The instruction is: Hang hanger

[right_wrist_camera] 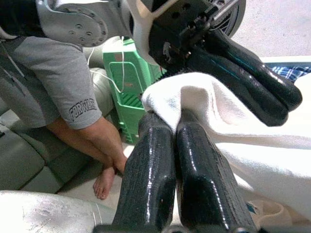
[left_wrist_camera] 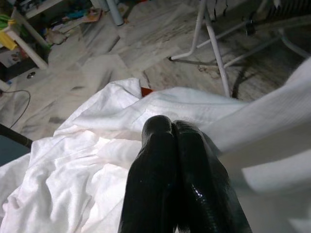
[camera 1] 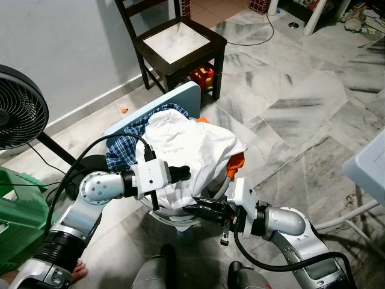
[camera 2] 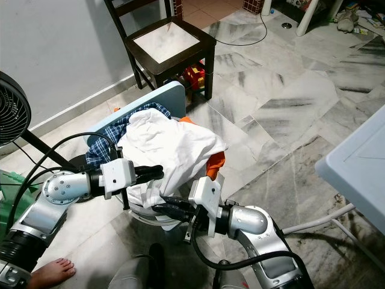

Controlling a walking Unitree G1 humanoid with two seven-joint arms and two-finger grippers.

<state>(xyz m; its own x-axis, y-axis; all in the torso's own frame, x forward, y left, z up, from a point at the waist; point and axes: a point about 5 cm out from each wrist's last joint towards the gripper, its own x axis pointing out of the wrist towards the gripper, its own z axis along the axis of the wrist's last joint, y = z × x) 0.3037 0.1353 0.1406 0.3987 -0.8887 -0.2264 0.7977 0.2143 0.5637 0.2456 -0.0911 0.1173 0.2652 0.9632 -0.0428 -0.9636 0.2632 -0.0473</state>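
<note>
marble floor under the laundry basket: only your right gripper pinches the white shirt; a hard tug could topple it.

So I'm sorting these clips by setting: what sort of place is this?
Most likely a room in a home, set up for laundry: marble-patterned floor tiles, a dark wooden chair, a standing fan, and a basket heaped with a white garment.

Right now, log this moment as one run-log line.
left claw: shut on nothing | right claw: shut on white garment | hanger: none seen | laundry pile on basket
</note>
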